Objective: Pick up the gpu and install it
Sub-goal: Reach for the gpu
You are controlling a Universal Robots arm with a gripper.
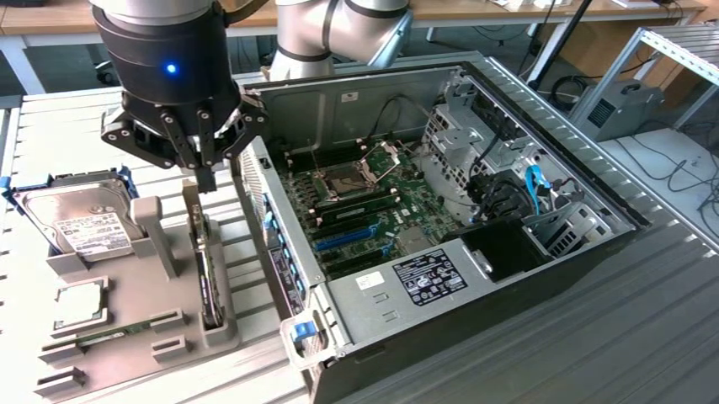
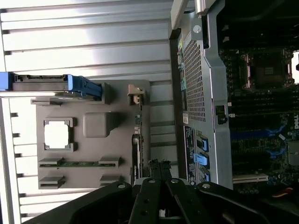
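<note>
**Figure. Single-arm station for fitting a gpu; exterior and wrist views.**

The pincer [image 1: 208, 178] hangs closed, fingers pressed together with nothing between them, directly over the grey holder [image 1: 130, 362] at the exterior view's left. In the wrist view its fingertips [image 2: 159, 167] converge just beside the far end of the card.

The gpu [image 1: 207, 278] stands on its long edge in a narrow slot of the holder. It reads as a thin dark line in both views [image 2: 135, 144], with its silver bracket at one end. Standing on edge leaves the upper rim free, presumably so that fingers can close on it from above. Whether the fingertips already touch that rim cannot be judged from either view; they are at least very near it.

The same holder carries the other parts, each in its own recess: a hard drive [image 1: 81, 220] in a blue frame, a memory stick [image 1: 118, 330] standing on its long edge, and a square chip [image 1: 77, 305]. The recesses appear meant to keep every part at a fixed place and pose.

The case [image 1: 561, 151] lies on its side on the ribbed counter [image 1: 540, 337], just beside the holder, with its cover off. This turns the motherboard [image 1: 371, 210] and its blue slots [image 1: 343, 238] upward, so they can be reached from above.

The card has not left its holder, and no card is seated in the slots.
</note>
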